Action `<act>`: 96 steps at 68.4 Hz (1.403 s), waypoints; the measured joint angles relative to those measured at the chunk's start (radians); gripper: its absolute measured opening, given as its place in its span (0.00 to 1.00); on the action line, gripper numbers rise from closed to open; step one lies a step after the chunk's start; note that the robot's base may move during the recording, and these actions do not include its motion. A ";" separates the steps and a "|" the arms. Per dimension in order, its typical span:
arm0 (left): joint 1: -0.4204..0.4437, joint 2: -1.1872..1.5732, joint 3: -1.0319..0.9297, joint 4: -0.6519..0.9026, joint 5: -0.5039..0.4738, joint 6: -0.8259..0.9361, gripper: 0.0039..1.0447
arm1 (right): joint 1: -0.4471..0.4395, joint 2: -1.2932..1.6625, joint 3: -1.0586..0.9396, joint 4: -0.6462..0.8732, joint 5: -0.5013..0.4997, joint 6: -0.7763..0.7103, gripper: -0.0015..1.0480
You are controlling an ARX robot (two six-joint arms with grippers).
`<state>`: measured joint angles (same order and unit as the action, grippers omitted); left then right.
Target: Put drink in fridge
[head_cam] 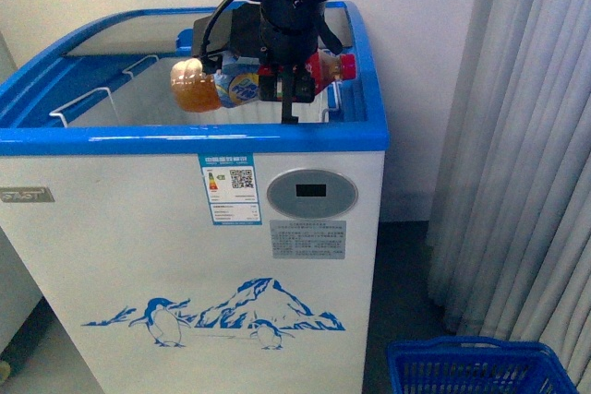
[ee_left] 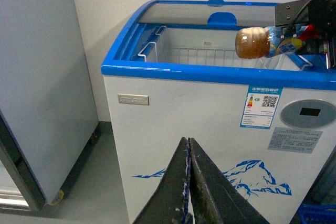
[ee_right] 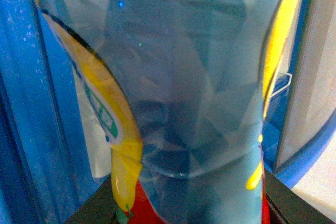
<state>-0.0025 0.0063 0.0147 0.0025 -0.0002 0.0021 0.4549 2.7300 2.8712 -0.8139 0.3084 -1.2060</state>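
The fridge (head_cam: 185, 228) stands before me, white with a blue rim, its glass lid slid back so the near part of the well lies open. A wire basket (head_cam: 102, 103) hangs inside along the left. My right gripper (head_cam: 288, 89) hangs over the open well, just behind the front rim, clamped across the middle of the drink (head_cam: 208, 85). The bottle lies on its side in the air, base to the left and red cap to the right, touching nothing but my fingers. My left gripper (ee_left: 189, 182) is low in front of the fridge, its jaws pressed together and empty.

I judge I am at the placing step. Next I should lower the bottle straight into the well, clear of rim and basket, then let go.
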 joint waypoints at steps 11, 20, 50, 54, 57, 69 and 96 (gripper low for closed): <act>0.000 0.000 0.000 0.000 0.000 0.000 0.02 | 0.002 0.003 0.001 0.023 0.006 0.044 0.65; 0.000 0.000 0.000 0.000 0.000 0.000 0.02 | -0.002 0.000 0.008 0.038 -0.007 0.095 0.86; 0.000 0.000 0.000 0.000 0.000 0.000 0.02 | -0.078 -0.805 -0.904 0.399 -0.118 0.753 0.93; 0.000 0.000 0.000 0.000 0.000 0.000 0.02 | -0.114 -0.979 -1.067 0.350 -0.114 0.889 0.93; 0.000 0.000 0.000 0.000 0.000 0.000 0.02 | -0.142 -1.083 -1.168 0.315 -0.121 0.976 0.93; 0.000 0.000 0.000 0.000 0.000 0.000 0.02 | -0.281 -1.503 -1.576 0.119 -0.196 1.245 0.93; 0.000 0.000 0.000 -0.001 0.000 0.000 0.02 | -0.455 -2.327 -2.418 0.768 -0.312 1.213 0.31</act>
<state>-0.0025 0.0059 0.0147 0.0013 -0.0002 0.0021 -0.0002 0.4026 0.4534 -0.0460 -0.0036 0.0074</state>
